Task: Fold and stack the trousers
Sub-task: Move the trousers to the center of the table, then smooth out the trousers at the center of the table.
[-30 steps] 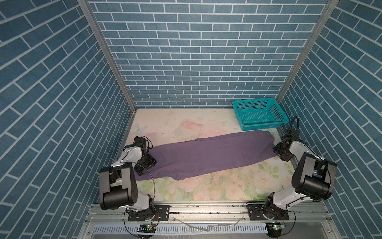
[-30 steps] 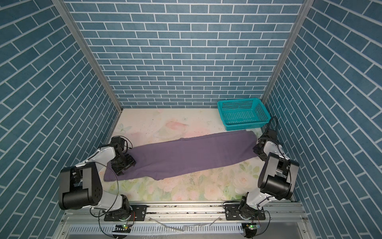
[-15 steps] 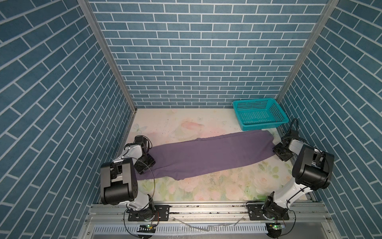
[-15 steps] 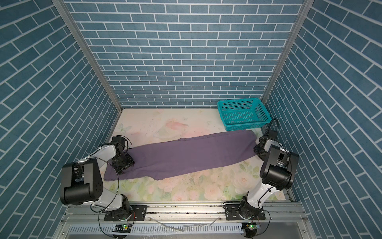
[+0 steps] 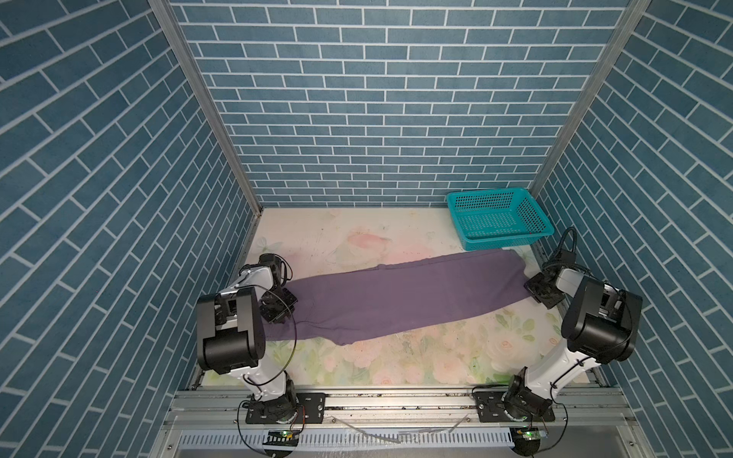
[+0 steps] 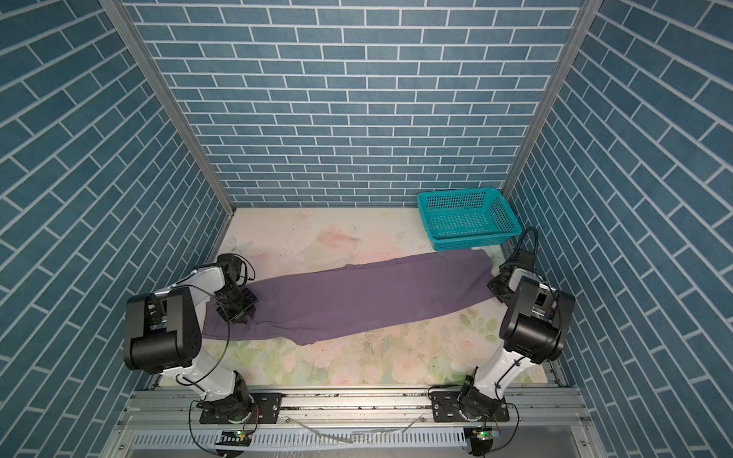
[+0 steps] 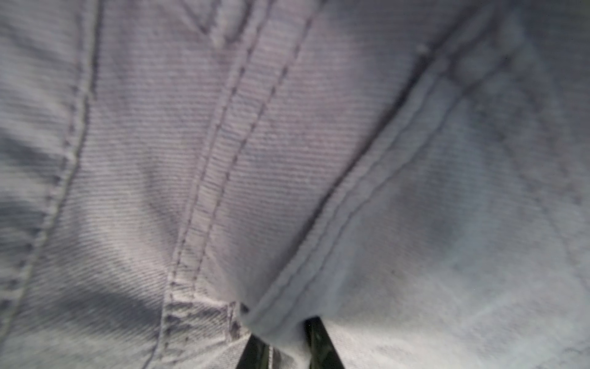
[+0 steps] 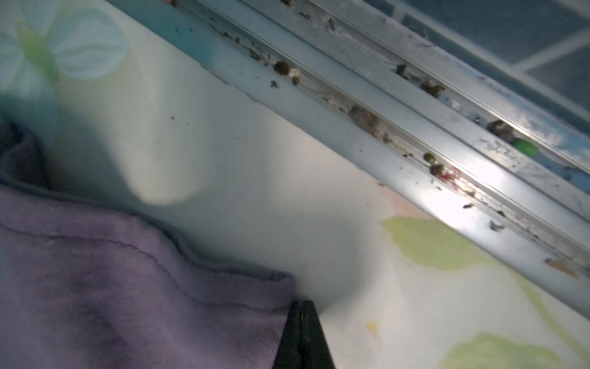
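The purple trousers lie flat across the table, waist at the left and hems at the right. My left gripper is down on the waist end. In the left wrist view it is shut on a bunched fold of the seamed trousers, which fill the frame. My right gripper sits low at the hem end. In the right wrist view its tips are pressed together on the hem corner of the trousers.
A teal mesh basket stands at the back right, just behind the hem end. The metal frame rail runs close beside my right gripper. Brick-patterned walls close in three sides. The floral table cover shows in front of the trousers.
Both grippers have closed, the left on the waist end and the right at the hem corner. Both arms' elbows have shifted slightly. The trousers lie where they did.
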{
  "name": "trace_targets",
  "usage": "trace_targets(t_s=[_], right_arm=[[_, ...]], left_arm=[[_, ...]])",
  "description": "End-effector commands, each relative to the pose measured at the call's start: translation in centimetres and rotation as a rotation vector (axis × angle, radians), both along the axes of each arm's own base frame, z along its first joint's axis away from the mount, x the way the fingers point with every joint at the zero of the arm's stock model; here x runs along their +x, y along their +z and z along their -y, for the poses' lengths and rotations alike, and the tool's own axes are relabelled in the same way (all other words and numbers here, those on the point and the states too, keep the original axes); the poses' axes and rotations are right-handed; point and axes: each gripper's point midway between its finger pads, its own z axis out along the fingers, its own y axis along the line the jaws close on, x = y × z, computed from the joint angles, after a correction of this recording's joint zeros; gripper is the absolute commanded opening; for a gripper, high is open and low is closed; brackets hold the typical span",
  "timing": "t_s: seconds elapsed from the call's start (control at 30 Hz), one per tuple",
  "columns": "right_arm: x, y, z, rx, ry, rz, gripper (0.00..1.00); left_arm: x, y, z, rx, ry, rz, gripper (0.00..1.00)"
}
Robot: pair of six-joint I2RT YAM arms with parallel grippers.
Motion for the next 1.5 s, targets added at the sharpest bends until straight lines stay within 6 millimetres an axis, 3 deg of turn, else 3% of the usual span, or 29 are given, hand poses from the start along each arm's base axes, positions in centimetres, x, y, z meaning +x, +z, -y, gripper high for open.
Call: trace_targets(t_s=[0.0, 0.1, 0.2, 0.27, 0.37, 0.43, 0.53, 0.6, 0.73, 0.9, 0.97, 1.0, 1.07, 1.1, 1.2, 1.4, 1.47], right_arm=[[-2.5, 0.6, 0.2, -0.017, -0.049, -0.01, 0.0], [-3.5, 1.4, 0.4, -0.035, -0.068, 0.013, 0.0], [-3.1, 2.2, 0.1, -0.027, -0.045, 0.04, 0.0], [-2.8, 2.5, 0.0, -0.015, -0.04, 0.05, 0.15], [-2.2, 3.0, -0.6, 0.01, -0.023, 0.071, 0.29], [-1.9, 3.3, -1.0, 0.011, 0.0, 0.075, 0.36], [-0.7, 3.5, -2.4, 0.025, 0.074, 0.098, 0.37], [-0.1, 3.2, -3.5, 0.035, 0.112, 0.098, 0.4], [1.2, 2.4, -7.0, 0.076, 0.216, 0.096, 0.46], [0.3, 0.8, -7.5, 0.069, 0.218, 0.024, 0.49], [-0.1, 0.4, -6.9, 0.035, 0.206, -0.002, 0.44], [-0.2, 0.3, -6.7, 0.026, 0.204, -0.011, 0.38], [-0.4, -0.1, -6.4, 0.019, 0.195, -0.03, 0.08], [-0.4, -0.1, -6.3, 0.025, 0.187, -0.032, 0.0], [-0.6, 0.2, -6.0, 0.034, 0.165, -0.028, 0.0], [-1.9, 1.8, -4.8, -0.018, 0.121, -0.028, 0.02], [-2.5, 2.1, -4.6, -0.035, 0.12, -0.055, 0.27]], left_arm=[[2.8, -2.3, -2.6, 0.096, 0.041, 0.057, 0.2], [3.4, -2.4, -3.6, 0.115, 0.065, 0.058, 0.17], [3.7, -2.1, -4.4, 0.097, 0.103, 0.083, 0.16], [3.3, -1.3, -5.7, 0.135, 0.128, 0.091, 0.16], [3.1, -0.1, -7.5, 0.144, 0.196, 0.141, 0.15], [3.4, 0.9, -8.4, 0.146, 0.227, 0.178, 0.15], [4.0, 2.3, -9.1, 0.158, 0.243, 0.22, 0.15], [4.5, 2.9, -9.0, 0.143, 0.24, 0.237, 0.22], [5.9, 5.3, -8.0, 0.141, 0.193, 0.279, 0.46], [7.7, 10.9, -5.1, 0.194, 0.067, 0.378, 0.56], [8.2, 13.3, -3.3, 0.205, 0.013, 0.446, 0.59], [8.5, 14.1, -2.4, 0.206, -0.016, 0.475, 0.6], [8.9, 15.8, -0.3, 0.202, -0.086, 0.536, 0.61], [8.9, 16.3, 0.7, 0.197, -0.118, 0.555, 0.61], [9.4, 16.6, 4.7, 0.151, -0.224, 0.611, 0.62], [10.4, 14.3, 13.9, 0.025, -0.47, 0.604, 0.62], [10.6, 13.6, 16.2, 0.004, -0.535, 0.588, 0.62]])
